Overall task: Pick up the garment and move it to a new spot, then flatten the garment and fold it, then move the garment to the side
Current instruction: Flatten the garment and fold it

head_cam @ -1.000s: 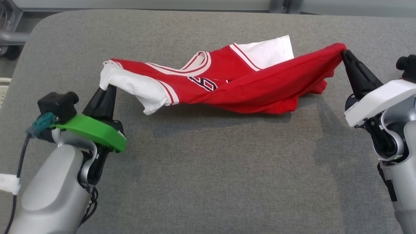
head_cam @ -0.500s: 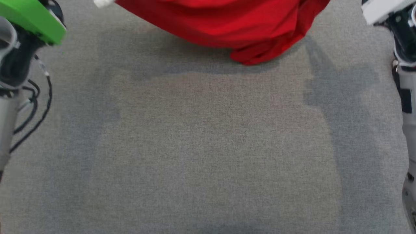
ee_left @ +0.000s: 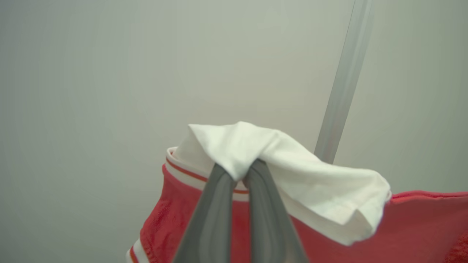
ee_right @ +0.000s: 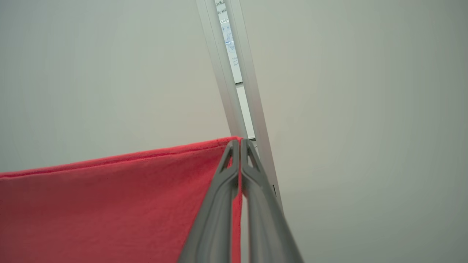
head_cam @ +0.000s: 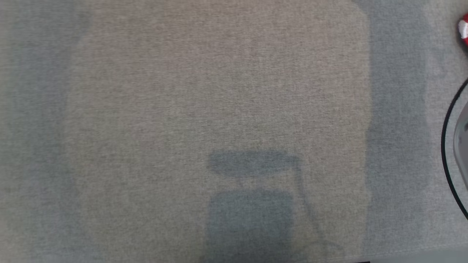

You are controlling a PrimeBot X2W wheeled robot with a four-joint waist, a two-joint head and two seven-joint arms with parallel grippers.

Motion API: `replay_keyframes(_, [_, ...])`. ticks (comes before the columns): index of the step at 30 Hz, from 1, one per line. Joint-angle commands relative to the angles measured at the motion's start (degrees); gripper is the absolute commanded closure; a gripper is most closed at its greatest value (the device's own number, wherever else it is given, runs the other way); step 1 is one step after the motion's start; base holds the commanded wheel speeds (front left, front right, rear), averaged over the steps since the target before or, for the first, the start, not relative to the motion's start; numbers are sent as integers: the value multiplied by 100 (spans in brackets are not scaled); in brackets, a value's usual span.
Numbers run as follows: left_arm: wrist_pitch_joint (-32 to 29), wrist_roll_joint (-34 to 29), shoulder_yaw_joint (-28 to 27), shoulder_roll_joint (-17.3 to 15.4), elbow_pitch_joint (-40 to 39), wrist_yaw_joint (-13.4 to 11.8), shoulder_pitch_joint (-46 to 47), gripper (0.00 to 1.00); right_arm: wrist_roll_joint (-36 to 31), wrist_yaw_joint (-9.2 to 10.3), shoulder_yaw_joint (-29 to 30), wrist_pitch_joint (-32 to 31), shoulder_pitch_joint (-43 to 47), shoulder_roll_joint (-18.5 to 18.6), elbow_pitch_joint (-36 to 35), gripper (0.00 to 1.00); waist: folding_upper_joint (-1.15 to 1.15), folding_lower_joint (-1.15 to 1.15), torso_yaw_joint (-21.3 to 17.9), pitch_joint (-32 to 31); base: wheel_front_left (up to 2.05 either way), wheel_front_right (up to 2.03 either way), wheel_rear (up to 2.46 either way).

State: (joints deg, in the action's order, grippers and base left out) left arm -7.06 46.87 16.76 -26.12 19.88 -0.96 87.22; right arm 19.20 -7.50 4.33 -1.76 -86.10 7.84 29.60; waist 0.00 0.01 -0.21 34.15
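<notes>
The garment is a red jersey with white sleeves and striped trim. In the left wrist view my left gripper is shut on a bunched white sleeve, and the red body hangs below it against a pale wall. In the right wrist view my right gripper is shut on a corner of the red hem, and the cloth stretches taut off to the left. A small red and white patch shows at the head view's right edge.
The grey fabric table spreads across the head view, with shadows at its bottom centre and down its right side. A pale arm part with a black cable sits at the right edge. A metal post stands behind the cloth.
The head camera has swung down towards the near part of the table. The jersey and both grippers have left that view over its top edge.
</notes>
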Motion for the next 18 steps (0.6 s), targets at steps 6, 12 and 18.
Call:
replay_keyframes(6, [954, -291, -174, 120, 302, 195, 880, 100, -469, 3, 441, 1146, -927, -166, 350, 100, 0, -1, -328, 304, 0, 0, 0])
replay_keyframes(12, [1297, -240, 36, 291, 634, 552, 579, 100, -233, 3, -100, 1041, -748, -33, 566, 100, 0, -1, -267, 461, 0, 0, 0])
replay_keyframes(18, [1225, -128, 286, 148, 574, 708, -396, 100, 492, 2, -1172, 538, 122, 444, 310, 100, 0, -1, -143, 570, 0, 0, 0])
